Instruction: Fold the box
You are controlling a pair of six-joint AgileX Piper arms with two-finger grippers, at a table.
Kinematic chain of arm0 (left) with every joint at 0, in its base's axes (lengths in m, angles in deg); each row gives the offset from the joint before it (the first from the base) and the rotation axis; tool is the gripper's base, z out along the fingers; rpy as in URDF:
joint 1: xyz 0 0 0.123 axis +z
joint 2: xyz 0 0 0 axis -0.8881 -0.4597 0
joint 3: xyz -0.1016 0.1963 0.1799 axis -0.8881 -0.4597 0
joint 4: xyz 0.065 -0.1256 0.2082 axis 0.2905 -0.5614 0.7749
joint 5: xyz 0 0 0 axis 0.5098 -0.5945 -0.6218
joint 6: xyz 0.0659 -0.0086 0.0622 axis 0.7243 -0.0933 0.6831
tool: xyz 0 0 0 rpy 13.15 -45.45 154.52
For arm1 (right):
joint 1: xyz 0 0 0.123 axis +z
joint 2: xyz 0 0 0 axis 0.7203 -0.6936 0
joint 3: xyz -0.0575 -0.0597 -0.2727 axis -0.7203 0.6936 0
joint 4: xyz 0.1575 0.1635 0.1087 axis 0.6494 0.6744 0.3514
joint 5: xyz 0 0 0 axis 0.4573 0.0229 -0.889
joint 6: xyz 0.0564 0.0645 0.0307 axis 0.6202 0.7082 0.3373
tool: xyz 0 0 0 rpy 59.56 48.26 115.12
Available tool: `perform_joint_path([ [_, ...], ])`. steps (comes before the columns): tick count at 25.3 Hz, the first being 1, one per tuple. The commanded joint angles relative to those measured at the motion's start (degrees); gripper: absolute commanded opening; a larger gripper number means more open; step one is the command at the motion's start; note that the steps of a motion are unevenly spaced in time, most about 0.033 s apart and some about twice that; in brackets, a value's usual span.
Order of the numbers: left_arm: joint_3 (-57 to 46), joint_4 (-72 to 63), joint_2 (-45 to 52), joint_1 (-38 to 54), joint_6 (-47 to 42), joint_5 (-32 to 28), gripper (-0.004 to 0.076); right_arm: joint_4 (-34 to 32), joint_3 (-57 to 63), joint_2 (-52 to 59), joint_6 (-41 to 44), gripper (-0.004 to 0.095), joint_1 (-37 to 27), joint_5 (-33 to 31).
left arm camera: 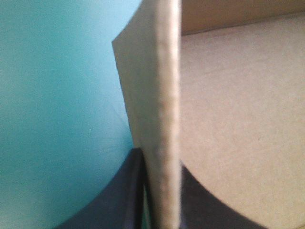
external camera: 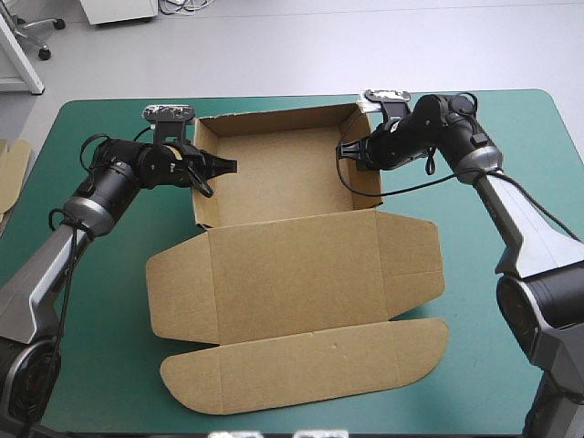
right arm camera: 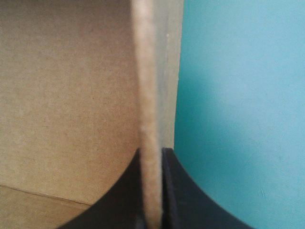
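Note:
The brown box (external camera: 283, 173) stands as an open tray at the far middle of the table, its lid (external camera: 292, 274) lying flat toward the near edge with a rounded flap. My left gripper (external camera: 214, 167) is shut on the tray's left wall. In the left wrist view that wall's edge (left arm camera: 164, 124) runs up from between the black fingers (left arm camera: 124, 200), the tray floor on one side, teal-green cover on the other. My right gripper (external camera: 351, 151) is shut on the right wall (right arm camera: 150, 109), which rises between its fingers (right arm camera: 183, 195).
An edge of more brown board (external camera: 11, 169) shows at the table's left edge. Teal-green cover (external camera: 493, 301) lies bare to the right of the lid and along the near left corner.

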Motion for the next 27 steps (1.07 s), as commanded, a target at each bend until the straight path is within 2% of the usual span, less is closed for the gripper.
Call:
perform_joint_path([
  [1, 1.77, -0.12, 2.51, -0.67, -0.02, -4.71, 0.0035, 0.75, -1.68, 3.31, 0.15, -0.0018, 0.35, 2.61],
  [3, 1.77, 1.5, 2.27, -2.27, -2.11, -6.26, 0.0029, -3.48, -1.68, 3.24, 2.41, -0.0018, 2.45, 2.7],
  [4, 2.15, 4.22, 1.75, -3.64, -3.31, -5.82, -0.0005, -8.46, -1.68, 3.17, 4.59, -0.0018, 4.08, 2.57],
  [6, 3.54, 7.72, 0.69, -5.25, -5.55, -4.45, -0.0014, -14.13, -1.68, 2.77, 7.08, -0.0018, 6.85, 1.86],
  [13, 9.81, 16.97, -2.84, -6.39, -7.29, 5.2, -0.0014, -21.8, -1.68, 2.77, 9.76, -0.0018, 7.72, -2.4],
  [18, 10.37, 16.4, -5.1, -6.39, -8.01, 14.6, -0.0014, -21.82, -1.68, 2.77, 9.76, -0.0018, 7.61, -4.95],
  [27, 10.28, 11.03, -6.04, -6.39, -6.72, 18.84, -0.0014, -20.49, -1.68, 2.77, 9.38, -0.0018, 7.49, -10.03],
])
